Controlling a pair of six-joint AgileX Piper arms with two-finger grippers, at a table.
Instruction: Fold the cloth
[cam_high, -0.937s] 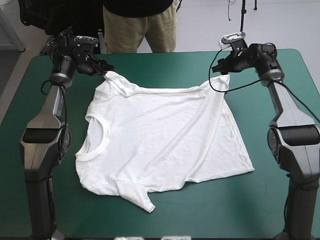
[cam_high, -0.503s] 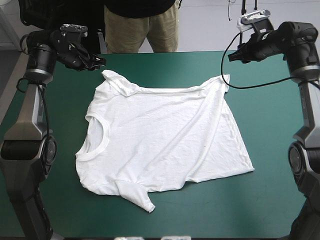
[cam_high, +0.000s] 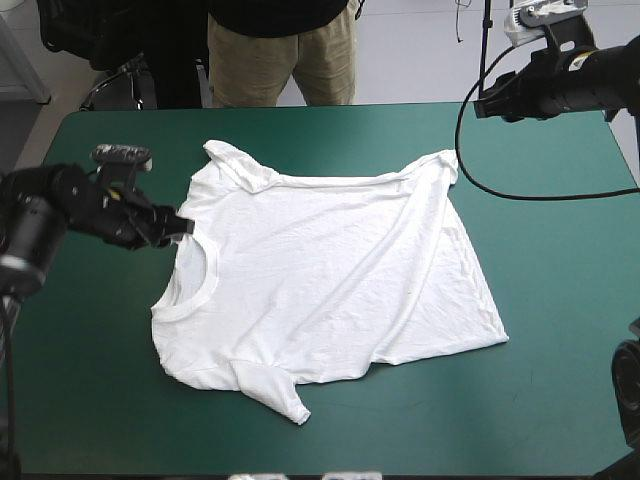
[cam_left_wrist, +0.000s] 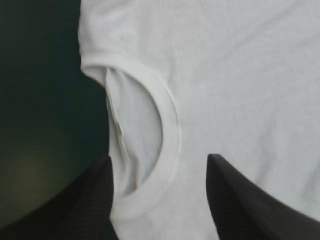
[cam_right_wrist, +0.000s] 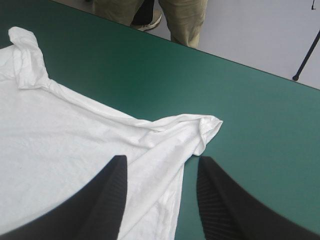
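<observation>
1. Table (cam_high: 560, 300): teal-green.
2. T-shirt (cam_high: 330, 270): spread flat mid-table, collar (cam_left_wrist: 172, 130) toward 9 o'clock.
3. Left gripper (cam_left_wrist: 159, 159): fingers apart, empty, over the collar.
4. Right gripper (cam_right_wrist: 160, 162): fingers apart, empty, raised at 1 o'clock off the T-shirt.

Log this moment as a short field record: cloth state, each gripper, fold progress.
T-shirt: white, spread nearly flat on the teal-green cover, wrinkled, collar toward the table's left edge
Left gripper: open, raised above the collar, gripping nothing
Right gripper: open, raised near the table's far right corner, the hem corner ahead of it
Fold progress: no fold made yet
</observation>
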